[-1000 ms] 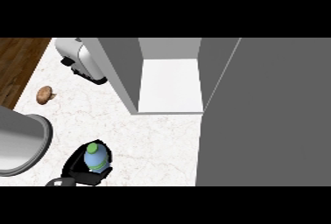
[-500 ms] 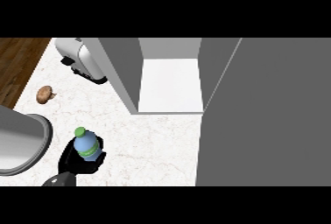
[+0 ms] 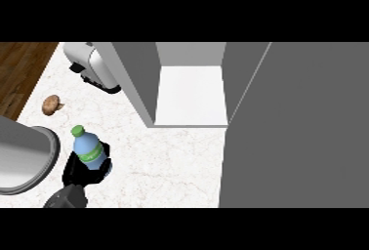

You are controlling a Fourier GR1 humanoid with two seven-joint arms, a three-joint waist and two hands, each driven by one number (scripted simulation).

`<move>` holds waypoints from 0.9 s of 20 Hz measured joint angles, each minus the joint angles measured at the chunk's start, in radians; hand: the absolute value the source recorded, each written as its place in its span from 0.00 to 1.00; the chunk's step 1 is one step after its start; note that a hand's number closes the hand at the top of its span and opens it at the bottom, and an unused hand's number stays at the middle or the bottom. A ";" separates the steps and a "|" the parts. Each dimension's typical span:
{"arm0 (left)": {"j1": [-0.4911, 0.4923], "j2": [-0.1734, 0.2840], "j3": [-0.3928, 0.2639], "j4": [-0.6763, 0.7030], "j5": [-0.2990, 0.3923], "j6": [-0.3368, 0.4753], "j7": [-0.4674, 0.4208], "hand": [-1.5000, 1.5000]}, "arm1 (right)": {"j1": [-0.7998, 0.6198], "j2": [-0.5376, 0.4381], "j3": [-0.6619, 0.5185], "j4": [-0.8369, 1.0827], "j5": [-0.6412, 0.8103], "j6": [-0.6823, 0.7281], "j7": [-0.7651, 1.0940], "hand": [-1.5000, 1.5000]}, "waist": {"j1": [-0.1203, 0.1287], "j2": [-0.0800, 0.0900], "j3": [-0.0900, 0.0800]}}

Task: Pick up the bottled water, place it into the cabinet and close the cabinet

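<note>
The bottled water (image 3: 89, 149), clear blue with a green cap and a green label, shows at the lower left above the marble counter (image 3: 166, 161), its cap leaning toward the far left. My left hand (image 3: 81, 172) is curled round its lower part and hides its base. The cabinet (image 3: 191, 95) stands open at the upper middle, its white floor bare. Its grey door (image 3: 296, 127) is swung out and fills the right side. The bottle is left of and nearer than the cabinet's opening. My right hand does not show.
A white and black appliance (image 3: 93, 68) stands at the back, against the cabinet's left wall (image 3: 137, 80). A small brown item (image 3: 51, 104) lies on the counter's left. A large grey round vessel (image 3: 22, 158) sits at the left edge, close beside my hand.
My left hand has moved the bottle farther up the view and slightly left. The bottle, seen from above before, now shows its side and looks longer.
</note>
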 measured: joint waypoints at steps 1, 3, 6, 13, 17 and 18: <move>0.001 0.002 0.005 -0.014 0.015 -0.005 0.017 1.00 | 0.009 -0.008 -0.005 0.003 -0.008 0.009 -0.011 0.00 | 0.000 0.000 0.000; 0.021 -0.022 -0.006 -0.079 0.035 0.002 0.051 1.00 | 0.024 -0.022 -0.020 0.007 -0.027 0.024 -0.022 0.00 | 0.002 -0.002 0.001; 0.056 -0.036 -0.020 -0.184 0.065 0.019 0.113 1.00 | 0.012 -0.014 -0.003 0.017 -0.011 0.014 -0.023 0.00 | 0.003 -0.002 0.001; 0.118 -0.093 -0.088 -0.447 0.088 0.122 0.260 1.00 | 0.003 -0.008 0.031 -0.009 -0.005 -0.011 0.010 0.00 | 0.004 -0.002 0.001; 0.124 -0.130 -0.139 -0.568 0.076 0.203 0.307 1.00 | 0.030 -0.013 0.048 -0.002 -0.002 -0.007 -0.025 0.00 | 0.001 -0.002 0.001; 0.131 -0.136 -0.166 -0.613 0.077 0.237 0.320 1.00 | 0.026 -0.013 0.048 -0.003 -0.005 -0.009 -0.019 0.00 | 0.002 -0.002 0.001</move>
